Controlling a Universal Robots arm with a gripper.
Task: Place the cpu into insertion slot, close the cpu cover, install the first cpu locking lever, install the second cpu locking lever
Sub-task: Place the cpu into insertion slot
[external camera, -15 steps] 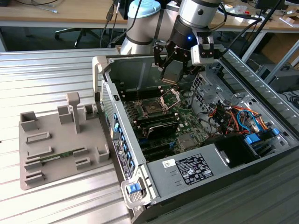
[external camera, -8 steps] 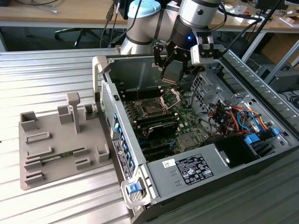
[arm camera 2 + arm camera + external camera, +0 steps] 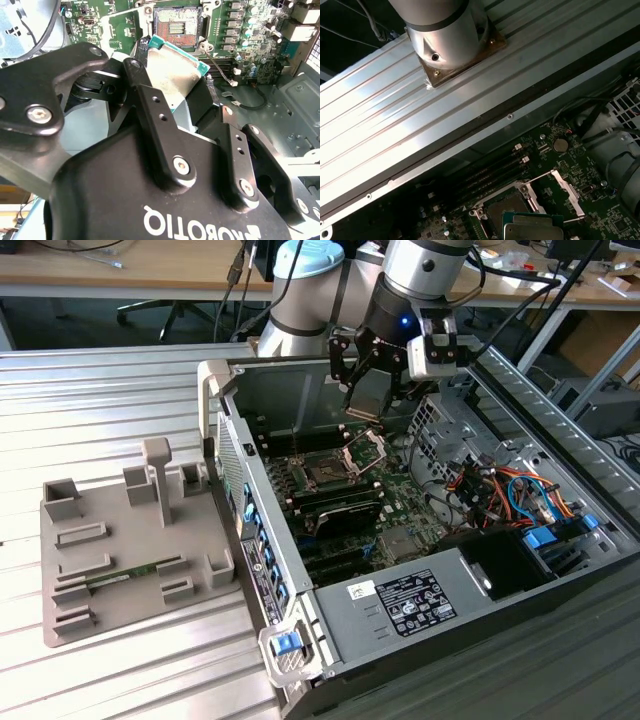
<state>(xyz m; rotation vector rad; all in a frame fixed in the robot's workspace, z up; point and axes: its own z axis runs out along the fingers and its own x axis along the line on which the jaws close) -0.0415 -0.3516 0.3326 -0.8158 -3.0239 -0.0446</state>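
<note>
The gripper [image 3: 368, 392] hangs inside the open case [image 3: 250, 530], jaws clamped on the cpu [image 3: 172, 70], gripping it by two opposite edges. The chip is tilted in the air above the slot [image 3: 177, 22], not yet seated! The slot lies bare on the green board [image 3: 400, 498], its cover [image 3: 366, 447] swung up and standing open on the side toward the exterior view's right.

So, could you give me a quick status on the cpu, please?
Gripper shut on cpu, above the slot. Slot empty, cover up. Nothing between cpu and slot.
</note>
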